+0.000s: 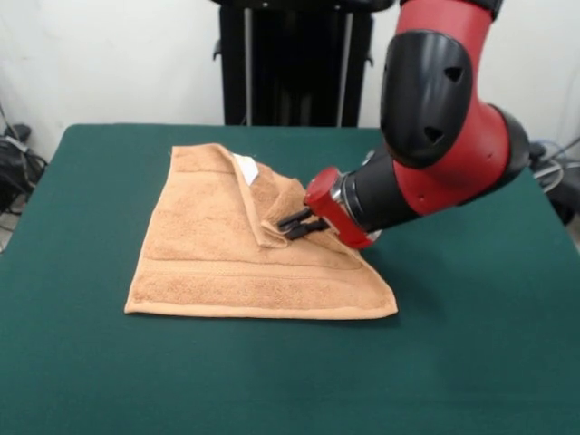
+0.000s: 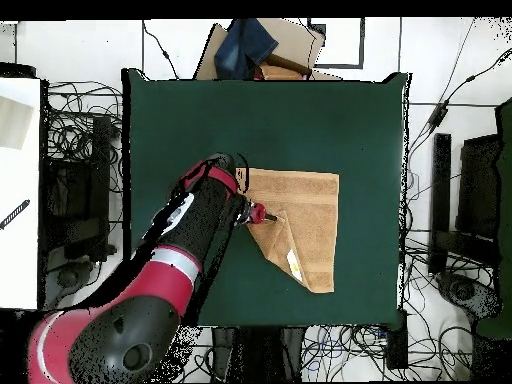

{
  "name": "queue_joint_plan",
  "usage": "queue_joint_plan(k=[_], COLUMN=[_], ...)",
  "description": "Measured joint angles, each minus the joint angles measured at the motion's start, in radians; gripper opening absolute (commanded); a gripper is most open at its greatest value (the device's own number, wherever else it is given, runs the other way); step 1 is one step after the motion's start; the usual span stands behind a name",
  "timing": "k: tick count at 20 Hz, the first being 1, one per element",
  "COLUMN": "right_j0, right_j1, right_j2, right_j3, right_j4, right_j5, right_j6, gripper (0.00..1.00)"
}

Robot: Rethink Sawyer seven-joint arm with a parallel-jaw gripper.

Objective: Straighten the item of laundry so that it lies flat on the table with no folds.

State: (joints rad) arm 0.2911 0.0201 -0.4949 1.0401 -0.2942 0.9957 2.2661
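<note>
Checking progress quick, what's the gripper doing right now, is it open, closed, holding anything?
Gripper: shut on the folded-over flap of the towel.

You see a bulky arm [image 1: 444,118] of glossy red shells with black joint housings, one black cap dimpled by small recesses. Behind the jaws sits a red wrist flange; the gripper [image 1: 294,224] itself is black.

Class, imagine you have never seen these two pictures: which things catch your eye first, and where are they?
The big red and black arm reaches down over the dark green table. Its black gripper touches a folded-over flap of the tan terry towel, which lies mid-table with a small white tag showing.
</note>
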Motion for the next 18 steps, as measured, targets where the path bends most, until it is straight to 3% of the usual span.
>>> queue_joint_plan(k=[11,18], right_j0=[-0.017,-0.042], right_j1=[0.006,0.045], right_j2=[-0.013,-0.026], right_j3=[-0.011,-0.089], right_j4=[0.001,0.0], right_j5=[0.014,0.105], right_j6=[0.0,0.0], gripper=[0.0,0.0])
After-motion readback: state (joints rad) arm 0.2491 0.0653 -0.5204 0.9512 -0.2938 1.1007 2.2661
